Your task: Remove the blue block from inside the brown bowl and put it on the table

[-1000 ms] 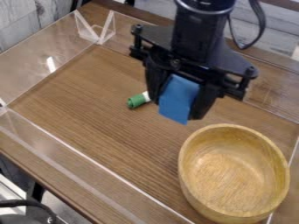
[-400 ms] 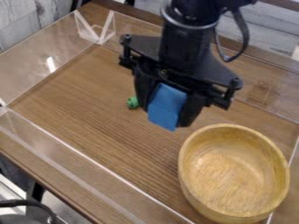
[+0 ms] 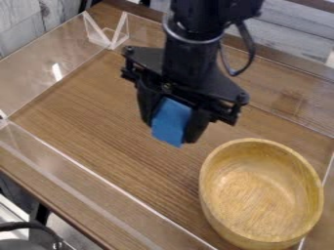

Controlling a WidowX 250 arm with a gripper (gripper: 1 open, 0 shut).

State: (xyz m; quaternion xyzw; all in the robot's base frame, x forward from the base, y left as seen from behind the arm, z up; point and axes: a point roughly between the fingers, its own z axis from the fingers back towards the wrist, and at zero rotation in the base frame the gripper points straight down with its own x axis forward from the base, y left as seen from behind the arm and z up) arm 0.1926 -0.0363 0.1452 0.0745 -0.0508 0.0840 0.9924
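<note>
From my remote seat I see the gripper (image 3: 173,125) pointing straight down, jaws clenched on the blue block (image 3: 171,124), which hangs between the fingers (image 3: 147,104) above the table (image 3: 92,103), apart from its surface. The brown bowl (image 3: 261,192) sits at about four o'clock from the block, near it but not touching, with nothing showing inside. A low clear wall (image 3: 72,166) borders the table at seven o'clock

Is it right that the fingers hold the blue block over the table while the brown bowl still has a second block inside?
Not quite. In the camera view the brown bowl is empty. The rest stands: the fingers hold the blue block over the table.
</note>
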